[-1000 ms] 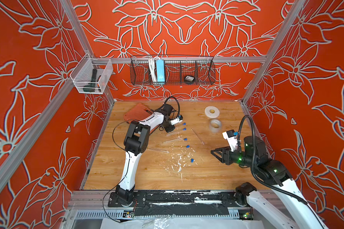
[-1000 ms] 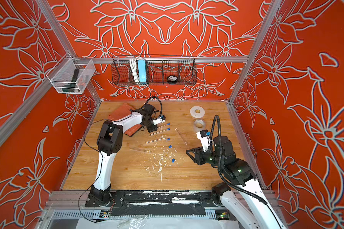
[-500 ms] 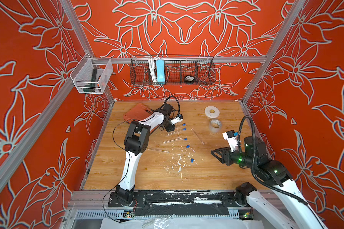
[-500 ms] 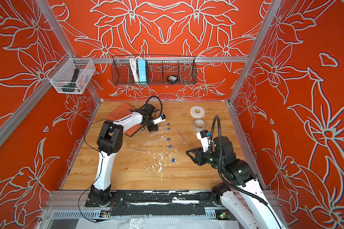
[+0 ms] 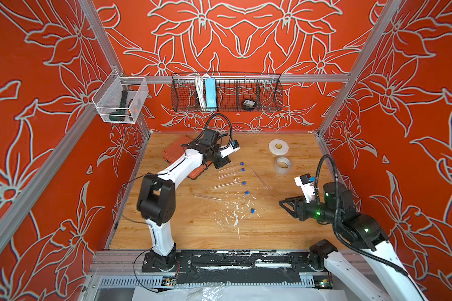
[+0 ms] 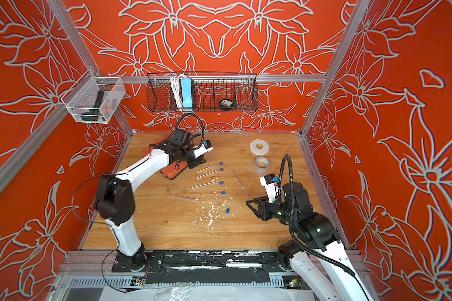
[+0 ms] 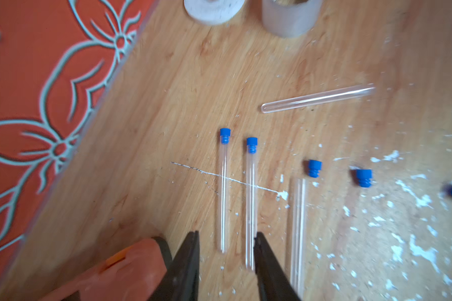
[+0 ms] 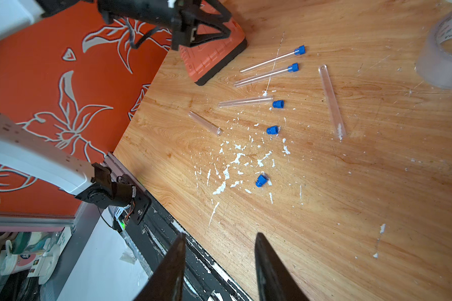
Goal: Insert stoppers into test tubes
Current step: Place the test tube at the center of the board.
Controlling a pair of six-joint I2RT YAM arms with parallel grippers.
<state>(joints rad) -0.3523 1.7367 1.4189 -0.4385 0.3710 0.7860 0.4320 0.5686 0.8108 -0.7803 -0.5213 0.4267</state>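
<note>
Two clear test tubes (image 5: 229, 166) (image 7: 251, 203) lie side by side on the wooden table, each with a blue stopper (image 7: 225, 135) (image 7: 251, 145) in its mouth. Three more tubes lie open: one (image 8: 245, 101) has a loose stopper (image 8: 278, 104) just off its mouth, another (image 5: 208, 197) is nearer the left arm, and the last (image 5: 260, 178) is to the right. Two other stoppers (image 8: 272, 129) (image 8: 261, 180) lie loose among white flecks. My left gripper (image 7: 226, 234) is open over the capped tubes' closed ends, holding nothing. My right gripper (image 5: 285, 204) hovers open and empty at the right.
An orange case (image 5: 176, 152) lies under the left forearm at the back left. Two tape rolls (image 5: 278, 147) (image 5: 282, 163) stand at the back right. A wire basket (image 5: 226, 92) hangs on the back wall, and a clear bin (image 5: 120, 103) hangs on the left wall.
The left gripper's jaws have spread apart at the ends of the capped tubes. The right arm has shifted slightly to the right and toward the front.
</note>
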